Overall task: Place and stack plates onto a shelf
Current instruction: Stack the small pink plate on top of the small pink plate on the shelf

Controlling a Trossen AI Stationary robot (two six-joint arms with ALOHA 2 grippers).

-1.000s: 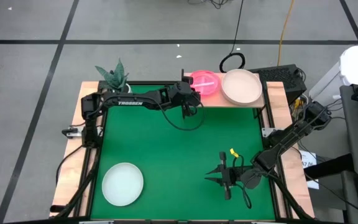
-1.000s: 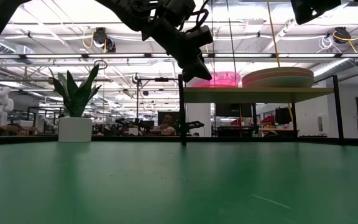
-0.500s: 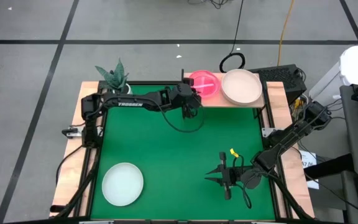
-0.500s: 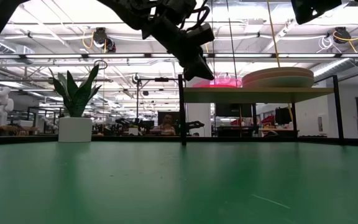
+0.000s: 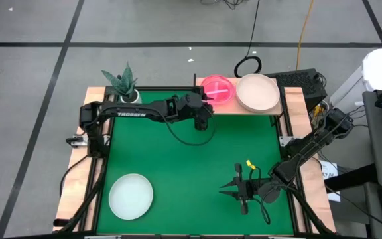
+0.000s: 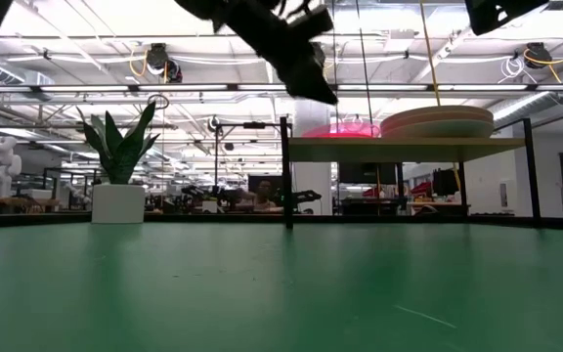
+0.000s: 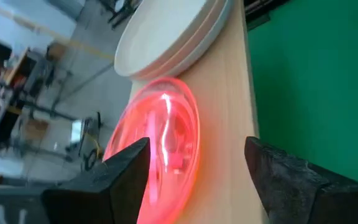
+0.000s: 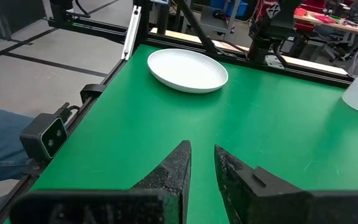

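Observation:
The shelf (image 5: 244, 108) stands at the table's far edge. On its left half lies a see-through pink plate (image 5: 217, 89) (image 7: 166, 137), flat on the board. On its right half sits a stack of beige plates (image 5: 257, 93) (image 6: 436, 122). My left gripper (image 5: 207, 109) (image 6: 316, 88) hovers open just off the shelf's near-left corner, above board height, one finger over the pink plate's edge without touching it, the other over the board's near edge. A pale plate (image 5: 130, 196) (image 8: 187, 70) rests on the green table at the near left. My right gripper (image 5: 241, 189) waits slightly open at the near right, holding nothing.
A potted plant (image 5: 121, 83) (image 6: 117, 186) stands at the far left corner, beside the left arm. The shelf's thin dark legs (image 6: 285, 171) rise from the table at the far edge. Green tabletop (image 5: 178, 159) lies between the pale plate and the right gripper.
My left gripper has opened and let go of the pink plate, which has settled flat on the shelf's left half. The gripper has then risen and drawn back a little from the shelf.

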